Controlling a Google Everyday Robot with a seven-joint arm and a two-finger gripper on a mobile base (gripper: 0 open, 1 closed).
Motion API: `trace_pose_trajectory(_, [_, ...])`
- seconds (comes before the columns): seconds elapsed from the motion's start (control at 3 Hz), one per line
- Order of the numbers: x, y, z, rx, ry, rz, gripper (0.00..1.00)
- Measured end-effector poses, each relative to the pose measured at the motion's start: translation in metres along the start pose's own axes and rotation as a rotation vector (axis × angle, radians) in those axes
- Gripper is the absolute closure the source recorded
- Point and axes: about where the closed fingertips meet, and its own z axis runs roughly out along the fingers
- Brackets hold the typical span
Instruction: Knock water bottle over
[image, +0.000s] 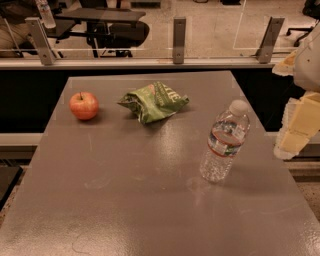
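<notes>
Three things sit on the grey desk (150, 200). Nearest, right of centre, the clear ribbed plastic water bottle (224, 141) stands upright. Just beside it, off the desk's right edge, hangs the pale yellow pincer (296, 131); it is fully open. A sideways push high near the white cap should topple it best. Farther off lie a crumpled green chip bag (155, 101) and a red apple (83, 105).

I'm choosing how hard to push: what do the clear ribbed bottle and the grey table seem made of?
Clear ribbed water bottle with white cap: thin glossy plastic, seemingly, see-through with moulded ribs. Grey table: hard, smooth, slightly glossy top, perhaps laminate; soft reflections. Pale gripper hangs right of the bottle.
</notes>
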Motion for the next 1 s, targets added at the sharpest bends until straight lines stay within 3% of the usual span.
trace_pose_trajectory(0.33, [0.0,0.0,0.0,0.0,0.0,0.0,0.0])
trace_pose_trajectory(0.67, [-0.007,-0.001,0.006,-0.028,-0.063,0.018,0.0])
trace_pose_trajectory(1.0, [-0.026,0.003,0.021,-0.098,-0.256,0.048,0.0])
